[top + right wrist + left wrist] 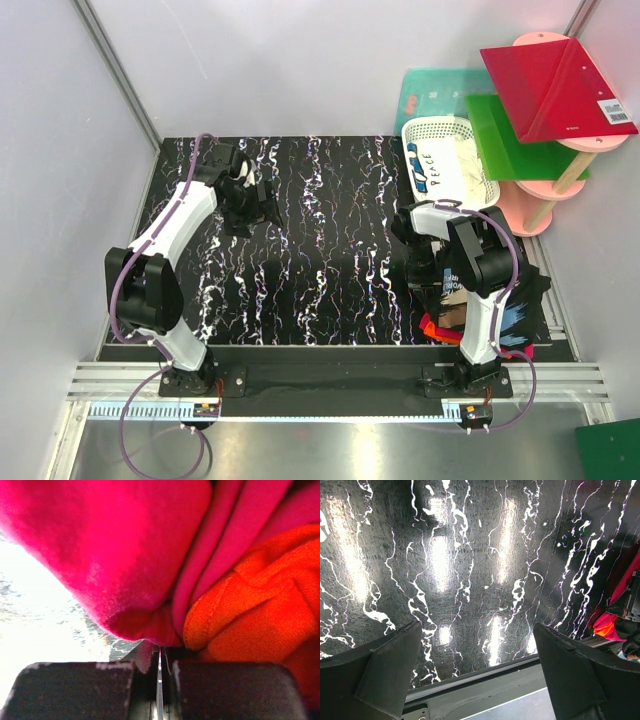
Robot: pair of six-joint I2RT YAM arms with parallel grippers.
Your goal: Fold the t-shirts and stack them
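A heap of t-shirts lies at the mat's near right, mostly black, with red and orange cloth at its left edge. My right gripper is down at this heap. In the right wrist view its jaws are pressed together on a fold of the red t-shirt, with the orange t-shirt bunched beside it. My left gripper is open and empty over the far left of the black marbled mat; its wrist view shows bare mat between the fingers and red and orange cloth at the right edge.
A white lattice basket holding pale cloth with "PEACE" lettering stands at the far right. Behind and beside it are a teal board, a green board and a red board on a pink stand. Grey walls enclose the cell.
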